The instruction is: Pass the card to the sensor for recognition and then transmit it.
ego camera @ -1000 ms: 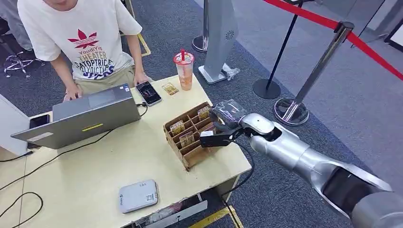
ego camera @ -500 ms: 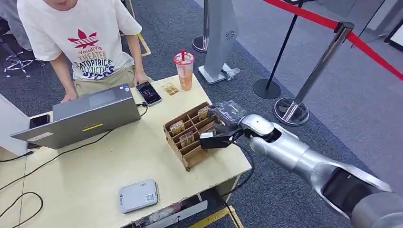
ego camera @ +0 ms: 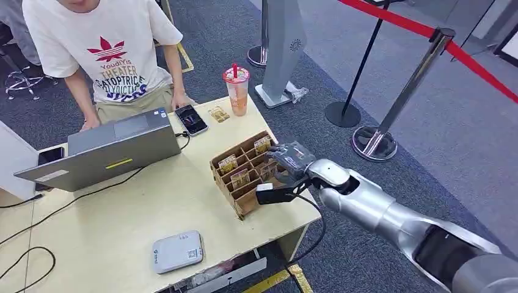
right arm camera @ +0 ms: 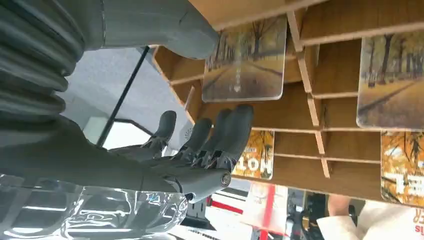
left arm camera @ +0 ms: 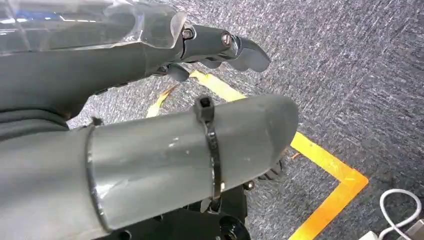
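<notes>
card (right arm camera: 245, 60) not yet taken — right hand (ego camera: 286, 166) at the rack (ego camera: 235, 183), fingers (right arm camera: 227, 135) apart, empty; sensing and handover remain.

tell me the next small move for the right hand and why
Probably ease the right hand forward to close thumb and fingers on the nearest card. It hovers at the wooden rack, holding nothing, fingers apart, with that card standing in the slot just ahead.

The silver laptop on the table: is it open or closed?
Open. The silver laptop has its lid raised, back toward the camera, and the person's hand reaches behind it.
</notes>
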Robot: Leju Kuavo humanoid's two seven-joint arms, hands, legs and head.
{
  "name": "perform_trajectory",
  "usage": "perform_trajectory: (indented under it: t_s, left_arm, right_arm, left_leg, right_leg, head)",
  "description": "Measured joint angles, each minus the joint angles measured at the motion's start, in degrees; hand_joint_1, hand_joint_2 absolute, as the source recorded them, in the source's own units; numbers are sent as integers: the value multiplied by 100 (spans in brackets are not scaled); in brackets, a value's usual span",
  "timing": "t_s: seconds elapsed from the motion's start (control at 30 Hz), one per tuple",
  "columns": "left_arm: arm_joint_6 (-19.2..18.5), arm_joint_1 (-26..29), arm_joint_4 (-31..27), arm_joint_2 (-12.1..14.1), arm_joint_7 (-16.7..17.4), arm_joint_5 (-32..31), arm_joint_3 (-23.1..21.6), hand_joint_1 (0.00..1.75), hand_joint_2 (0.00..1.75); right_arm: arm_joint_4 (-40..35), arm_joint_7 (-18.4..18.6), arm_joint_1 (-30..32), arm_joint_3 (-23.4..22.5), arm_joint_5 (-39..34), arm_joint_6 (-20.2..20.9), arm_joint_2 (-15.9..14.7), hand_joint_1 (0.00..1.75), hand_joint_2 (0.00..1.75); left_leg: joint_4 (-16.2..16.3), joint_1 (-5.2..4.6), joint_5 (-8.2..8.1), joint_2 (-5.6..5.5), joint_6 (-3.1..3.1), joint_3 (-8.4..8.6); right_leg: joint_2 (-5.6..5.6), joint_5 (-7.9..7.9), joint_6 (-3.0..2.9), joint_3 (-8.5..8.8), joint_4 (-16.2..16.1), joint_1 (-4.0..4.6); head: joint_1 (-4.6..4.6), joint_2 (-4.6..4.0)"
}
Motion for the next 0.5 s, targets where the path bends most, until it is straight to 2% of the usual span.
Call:
perform_trajectory:
  t_s: [0.3, 0.37, 0.5]
  left_arm:
    - [-2, -13, -63, -7, 2, -24, -2, 0, 0]
    - [0, -13, -68, -7, 2, -24, 0, 0, 0]
    - [2, -16, -74, -9, 9, -22, 0, 0, 0]
  right_arm:
    - [-63, 59, 231, -87, 77, 7, 57, 91, 175]
    - [-63, 63, 244, -90, 98, 7, 74, 103, 175]
    - [-63, 68, 244, -114, 107, 17, 111, 103, 175]
  left_leg:
    - [0, 0, 0, 0, 0, -1]
    - [0, 0, 0, 0, 0, 0]
    - [0, 0, 0, 0, 0, 0]
  right_leg:
    - [0, 0, 0, 0, 0, 0]
    - [0, 0, 0, 0, 0, 0]
    - [-1, 0, 0, 0, 0, 0]
  head:
    - [2, 0]
    - [0, 0]
    - [2, 0]
